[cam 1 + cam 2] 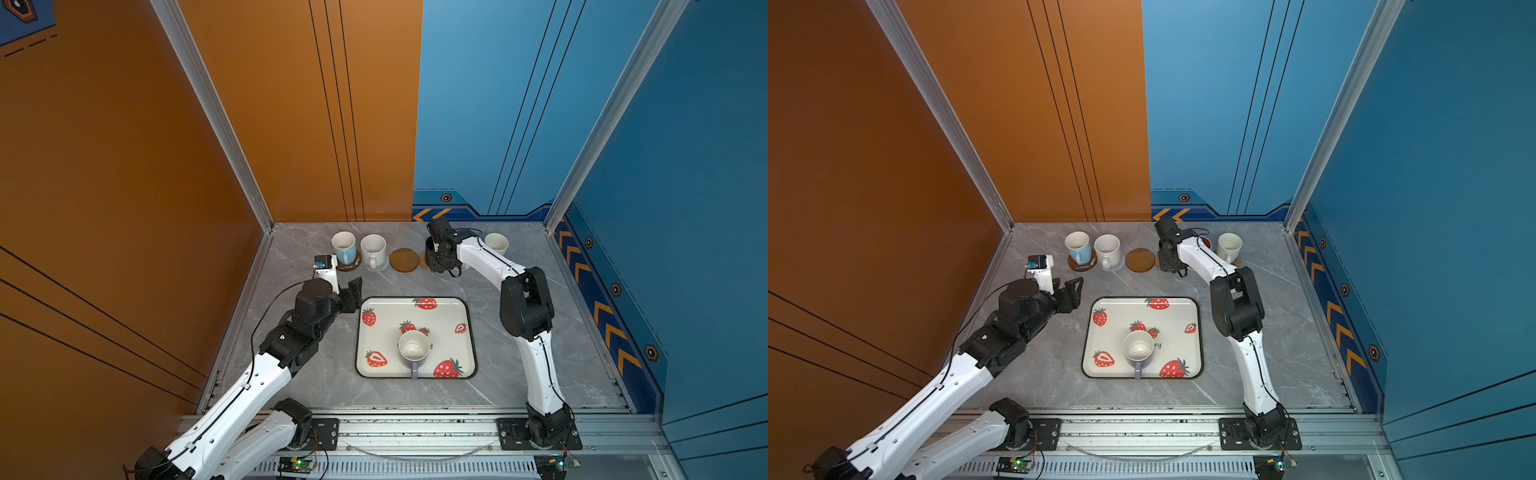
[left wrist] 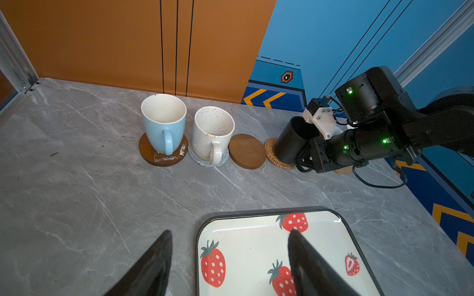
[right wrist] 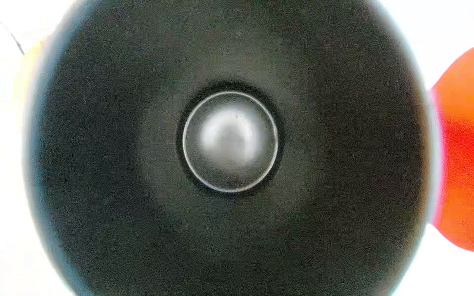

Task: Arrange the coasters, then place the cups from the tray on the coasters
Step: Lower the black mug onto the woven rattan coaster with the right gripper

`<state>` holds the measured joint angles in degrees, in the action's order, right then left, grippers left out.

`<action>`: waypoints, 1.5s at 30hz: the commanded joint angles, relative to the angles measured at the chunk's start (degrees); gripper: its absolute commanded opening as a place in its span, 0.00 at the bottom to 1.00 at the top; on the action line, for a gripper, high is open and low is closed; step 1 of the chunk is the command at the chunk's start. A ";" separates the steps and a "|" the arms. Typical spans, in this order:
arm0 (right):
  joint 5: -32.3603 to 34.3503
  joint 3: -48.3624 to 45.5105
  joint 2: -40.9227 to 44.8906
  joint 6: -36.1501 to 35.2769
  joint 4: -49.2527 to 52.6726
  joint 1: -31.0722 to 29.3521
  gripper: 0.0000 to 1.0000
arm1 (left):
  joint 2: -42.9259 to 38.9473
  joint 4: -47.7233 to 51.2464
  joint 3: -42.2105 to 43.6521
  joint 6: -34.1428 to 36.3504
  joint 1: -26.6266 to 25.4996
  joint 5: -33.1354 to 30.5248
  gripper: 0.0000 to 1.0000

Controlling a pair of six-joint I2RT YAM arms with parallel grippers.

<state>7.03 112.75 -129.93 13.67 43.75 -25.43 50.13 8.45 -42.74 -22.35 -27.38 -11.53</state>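
Matte black cylindrical mug (image 2: 292, 138) is tilted, lower edge on the tan woven rattan coaster (image 2: 272, 153), upper middle in both top views; right gripper (image 2: 306, 151) is clamped on it. Bare brown wooden disc coaster (image 2: 246, 151) lies just beside. Left gripper (image 1: 353, 291), jaws apart, hovers off the upper-left corner of the white strawberry-print tray (image 1: 415, 298). Open grey marble tabletop (image 1: 399, 282) separates the tray from the coasters. Only the right wrist view looks inside the mug.

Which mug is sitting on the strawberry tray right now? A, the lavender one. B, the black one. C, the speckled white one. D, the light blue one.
A: the lavender mug stands alone on the tray, while the light blue mug, speckled mug and black mug are all in the back row, off the tray.
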 commanded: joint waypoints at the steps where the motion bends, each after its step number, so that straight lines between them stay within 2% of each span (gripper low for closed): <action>1: 0.14 2.83 -0.03 -0.42 -3.45 0.38 0.00 | -0.44 0.60 0.58 -0.09 0.73 -0.60 0.72; 31: -2.80 2.65 -4.09 1.09 -3.32 -0.73 0.00 | -0.87 1.21 0.80 0.00 0.96 -0.78 0.72; 45: -0.52 2.39 -4.37 1.09 -2.09 -0.15 0.00 | -1.21 1.22 1.04 -0.02 1.21 -0.86 0.72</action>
<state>5.82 114.17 -132.81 13.98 42.17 -25.54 49.65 8.84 -42.63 -22.35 -26.89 -11.55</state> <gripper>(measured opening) 0.160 0.717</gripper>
